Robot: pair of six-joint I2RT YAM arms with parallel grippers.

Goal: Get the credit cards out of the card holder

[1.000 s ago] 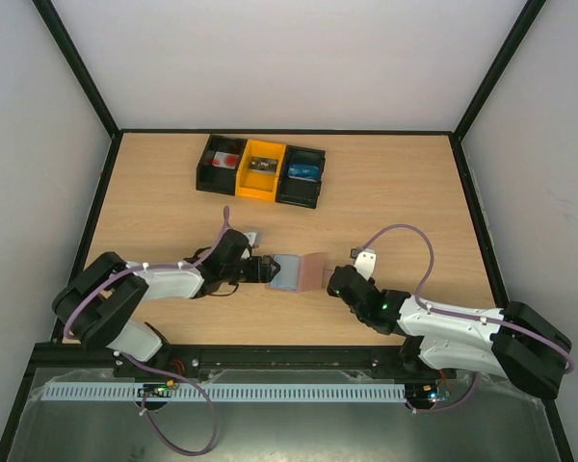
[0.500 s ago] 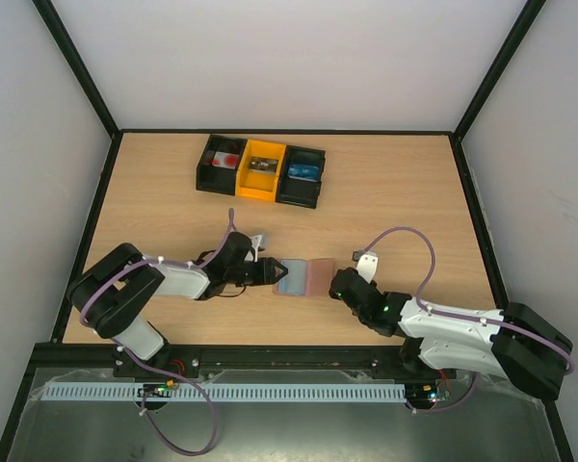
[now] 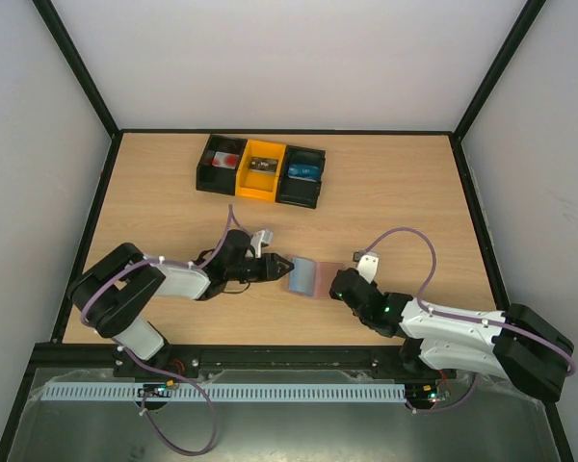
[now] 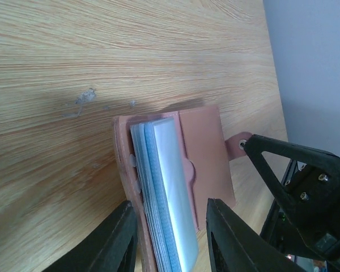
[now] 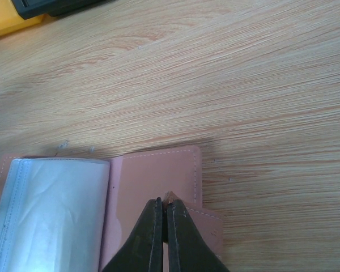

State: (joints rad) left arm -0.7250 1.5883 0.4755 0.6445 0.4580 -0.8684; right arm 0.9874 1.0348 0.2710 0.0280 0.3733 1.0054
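Pale wood-grain bench (image 3: 405,183), boxed in by a black frame and plain white walls, carries everything.

Low over it, the left end effector (image 3: 280,269) has its two black fingers (image 4: 118,241) part open. They straddle the near end of the card holder (image 3: 304,277). One finger lies against the brown rim and a sliver of gap shows at the other, so a firm grip cannot be told. The right end effector (image 3: 336,283) comes from the opposite side with its fingers pressed fully together. Their tips are at the outer end of the small rounded tab that sticks out from the holder's pink-brown cover. Whether the tab is pinched between them cannot be told.

From overhead the holder is only a small pink and grey-blue patch between the two arms, toward the near edge. The left wrist view alone shows the glossy translucent sleeves (image 4: 169,187) edge-on, as a stack of layers raised off the cover. The right wrist view shows the top sleeve flat, wrinkled and shiny, beside a stitched cover edge. Cards inside the sleeves cannot be made out.

Three joined bins (image 3: 260,170), black, orange and black, stand at the far side, well apart from the holder. Open wood lies between them and out toward the right rim.
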